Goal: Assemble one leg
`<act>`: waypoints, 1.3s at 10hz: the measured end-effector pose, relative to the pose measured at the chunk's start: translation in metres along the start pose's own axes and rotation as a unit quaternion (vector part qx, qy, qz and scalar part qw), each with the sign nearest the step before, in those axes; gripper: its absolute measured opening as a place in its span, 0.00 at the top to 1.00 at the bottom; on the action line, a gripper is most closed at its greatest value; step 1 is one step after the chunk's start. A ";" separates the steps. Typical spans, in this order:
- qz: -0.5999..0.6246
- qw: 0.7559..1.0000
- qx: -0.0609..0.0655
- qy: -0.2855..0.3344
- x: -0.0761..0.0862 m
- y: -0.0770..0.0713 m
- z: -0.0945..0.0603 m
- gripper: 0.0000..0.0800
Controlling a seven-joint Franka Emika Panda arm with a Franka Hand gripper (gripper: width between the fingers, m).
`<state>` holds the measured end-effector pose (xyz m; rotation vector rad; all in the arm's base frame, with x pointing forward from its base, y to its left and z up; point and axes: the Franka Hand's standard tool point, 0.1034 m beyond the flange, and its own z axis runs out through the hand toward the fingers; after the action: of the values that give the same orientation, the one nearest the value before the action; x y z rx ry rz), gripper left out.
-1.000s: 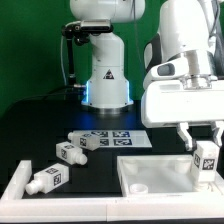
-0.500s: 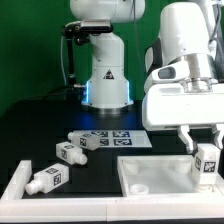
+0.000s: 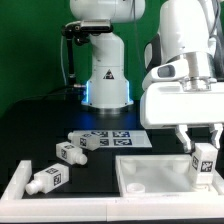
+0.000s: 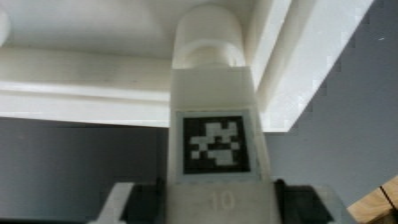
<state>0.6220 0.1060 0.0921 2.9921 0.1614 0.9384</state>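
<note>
My gripper [image 3: 203,150] is shut on a leg [image 3: 205,159], a white peg with a black-and-white tag, and holds it upright over the right end of the large white tray-like part [image 3: 150,178]. In the wrist view the held leg [image 4: 221,120] fills the middle between the two fingers [image 4: 128,204], its round end at the tray's corner. Three more legs lie on the table at the exterior view's left: one near the marker board [image 3: 84,140], one further forward [image 3: 67,153], one at the front [image 3: 46,179].
The marker board [image 3: 122,136] lies in front of the robot base [image 3: 106,85]. A white rail [image 3: 15,183] runs along the front left. The table is black, with a green backdrop behind.
The gripper with the leg has kept its height and place. The tray has shifted slightly left.
</note>
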 end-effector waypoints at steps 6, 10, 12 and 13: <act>-0.004 1.000 -0.003 0.012 0.001 0.003 0.002 0.56; -0.008 1.000 -0.003 0.011 0.000 0.003 0.003 0.20; -0.011 1.000 -0.003 0.011 0.000 0.003 0.003 0.19; -0.011 1.000 -0.003 0.011 0.000 0.003 0.003 0.19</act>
<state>0.6238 0.1030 0.0898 2.9687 0.1910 0.9672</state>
